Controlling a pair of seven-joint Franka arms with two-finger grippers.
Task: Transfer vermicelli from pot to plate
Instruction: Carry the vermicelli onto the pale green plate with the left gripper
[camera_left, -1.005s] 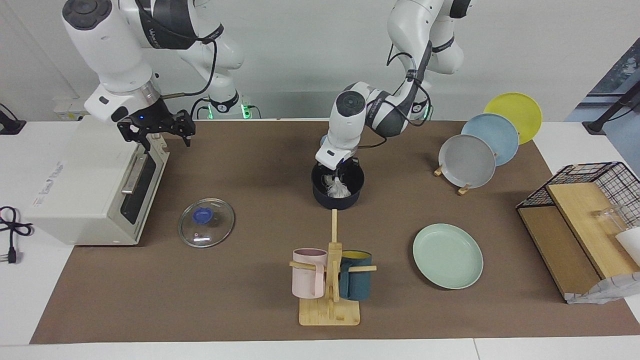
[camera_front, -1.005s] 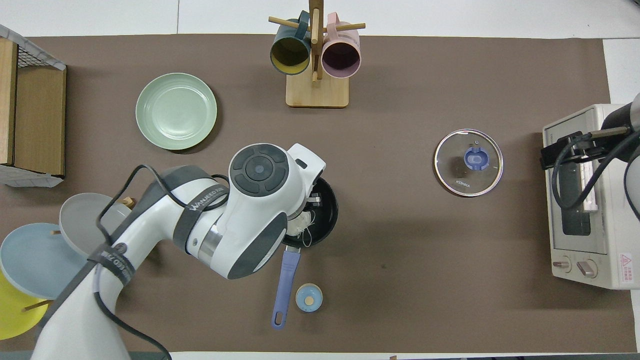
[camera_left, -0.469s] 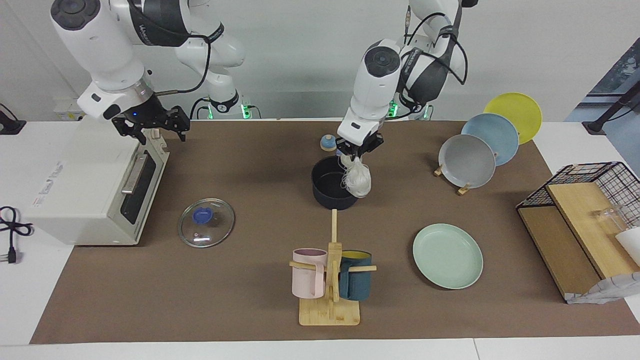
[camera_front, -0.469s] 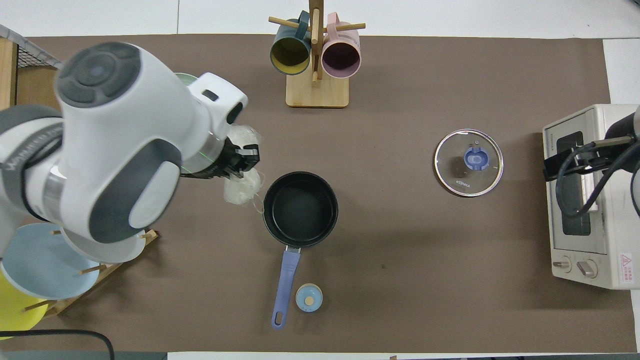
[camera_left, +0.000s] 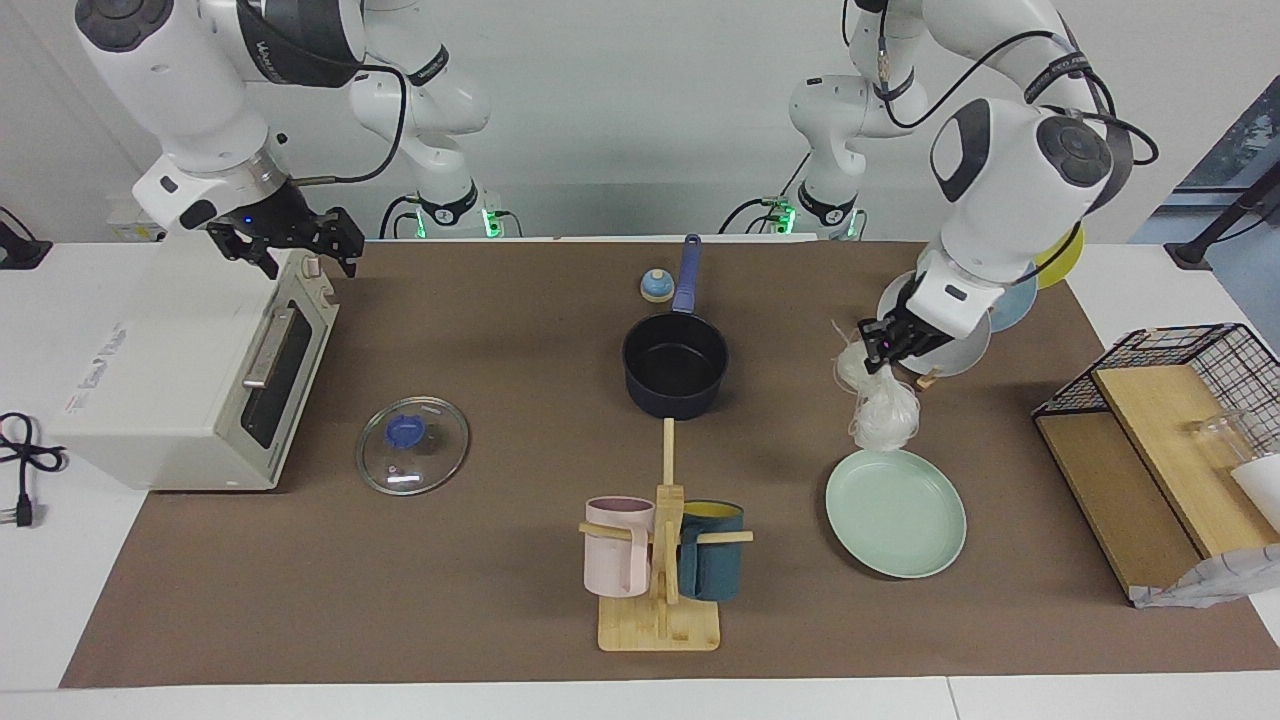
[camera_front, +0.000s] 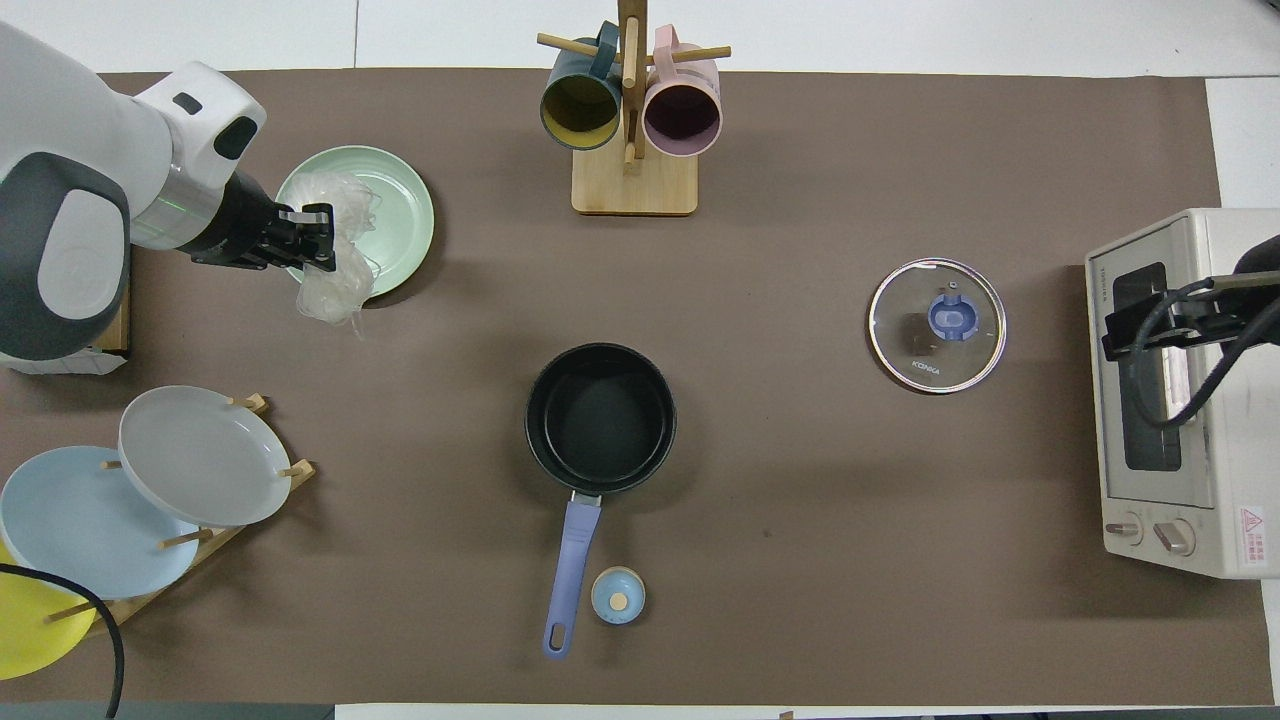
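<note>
My left gripper (camera_left: 884, 347) is shut on the top of the vermicelli (camera_left: 884, 415), a whitish glassy bundle that hangs in the air over the rim of the mint-green plate (camera_left: 897, 520) nearer to the robots. In the overhead view the left gripper (camera_front: 318, 236) and the vermicelli (camera_front: 335, 288) overlap the plate (camera_front: 398, 210). The navy pot (camera_left: 675, 368) stands empty mid-table, its blue handle (camera_front: 570, 565) pointing toward the robots; the pot's black inside shows in the overhead view (camera_front: 600, 415). My right gripper (camera_left: 290, 250) waits open over the toaster oven (camera_left: 170, 380).
A mug rack (camera_left: 660, 560) stands farther from the robots than the pot. A glass lid (camera_left: 412, 445) lies beside the oven. A rack of grey, light blue and yellow plates (camera_left: 935, 320) is close under the left arm. A wire basket (camera_left: 1180, 400) stands at the left arm's end.
My left gripper lifted the vermicelli out of the pot and carried it toward the left arm's end, to over the mint-green plate's rim. The pot is now empty. The right gripper shifted slightly.
</note>
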